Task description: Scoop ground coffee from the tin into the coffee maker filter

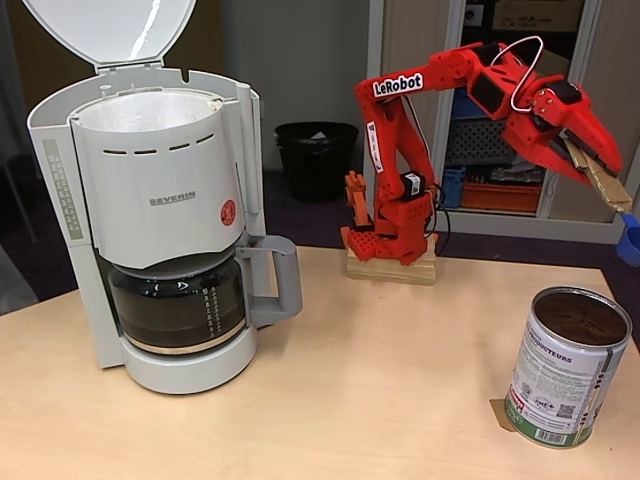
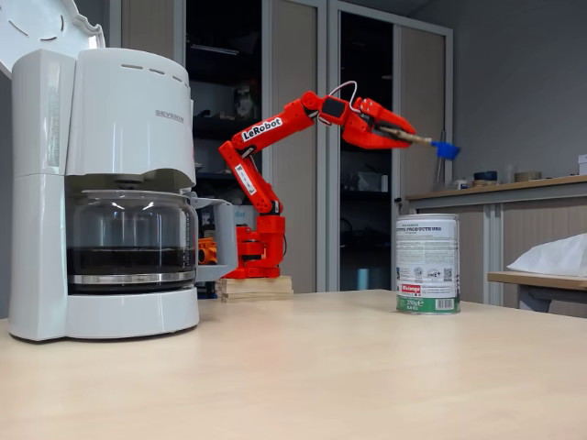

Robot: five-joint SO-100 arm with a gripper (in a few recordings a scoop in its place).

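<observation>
Gripper [image 1: 598, 172] is clamped on a stick handle [image 2: 415, 139] carrying a small blue scoop [image 2: 446, 149], held out level, probably to keep the bowl ready for dipping. The tin [image 1: 566, 372] stands open below the scoop, well apart, coffee [image 1: 583, 318] visible inside. The filter [image 1: 150, 110] sits in the open machine [image 1: 60, 200] across the table [image 1: 380, 400].

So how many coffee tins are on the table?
1. The tin stands open on the table's right side in both fixed views, apart from the coffee maker on the left. None looks hidden.
</observation>
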